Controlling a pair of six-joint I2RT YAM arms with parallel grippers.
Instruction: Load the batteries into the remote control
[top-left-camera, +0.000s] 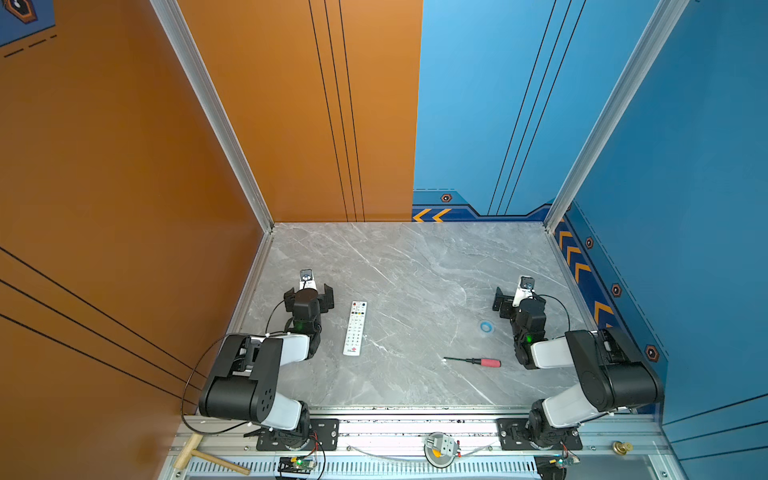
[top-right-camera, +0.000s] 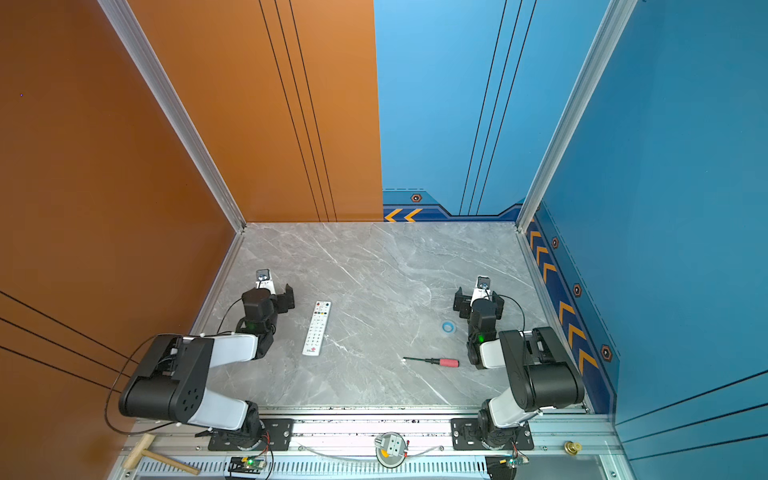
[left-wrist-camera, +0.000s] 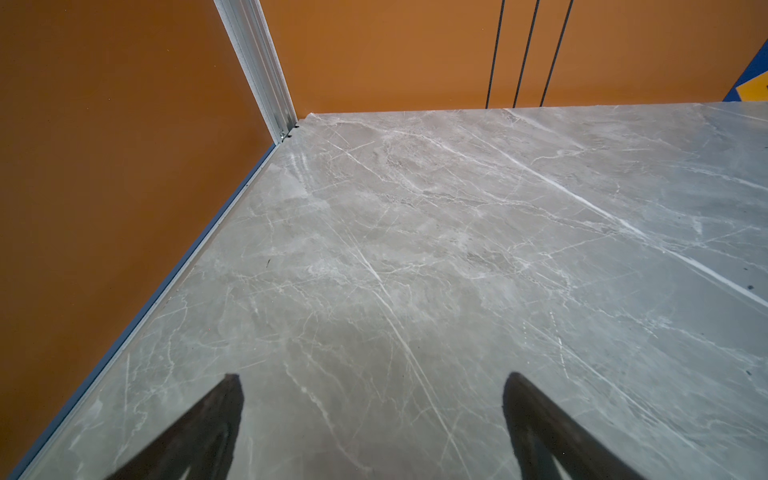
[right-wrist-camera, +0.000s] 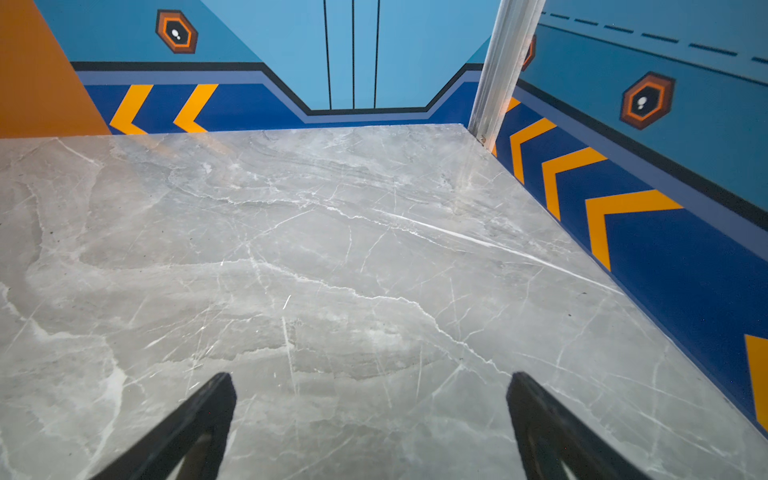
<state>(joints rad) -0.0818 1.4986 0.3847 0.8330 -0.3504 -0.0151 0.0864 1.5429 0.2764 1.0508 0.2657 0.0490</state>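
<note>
While both arms sit folded near the front rail, I see the left gripper (left-wrist-camera: 372, 380) and the right gripper (right-wrist-camera: 370, 380) each with jaws spread wide above the marble, holding nothing. The remote (top-left-camera: 355, 328) lies buttons up on the table (top-left-camera: 415, 266), just right of the left gripper and apart from it. Its long axis runs front to back, with the coloured buttons at the far end and a red logo at the near end. I cannot read the lettering on the logo or the keys. In both top views a broad stretch of marble separates the remote from the screwdriver (top-left-camera: 473, 362), which lies crosswise with its red handle toward the right arm. A blue ring (top-left-camera: 486, 327) rests a little beyond it, near the right gripper. The far half of the table gives me the most room. It ends at the orange wall (top-left-camera: 291, 124) and the blue wall (top-left-camera: 478, 104), with metal posts (left-wrist-camera: 266, 75) in the two back corners. The left edge runs tight along an orange side wall behind a thin metal strip. The right edge meets a blue side wall with a band of orange chevrons (right-wrist-camera: 573, 166) and hexagon badges (right-wrist-camera: 646, 99), none carrying words.
</note>
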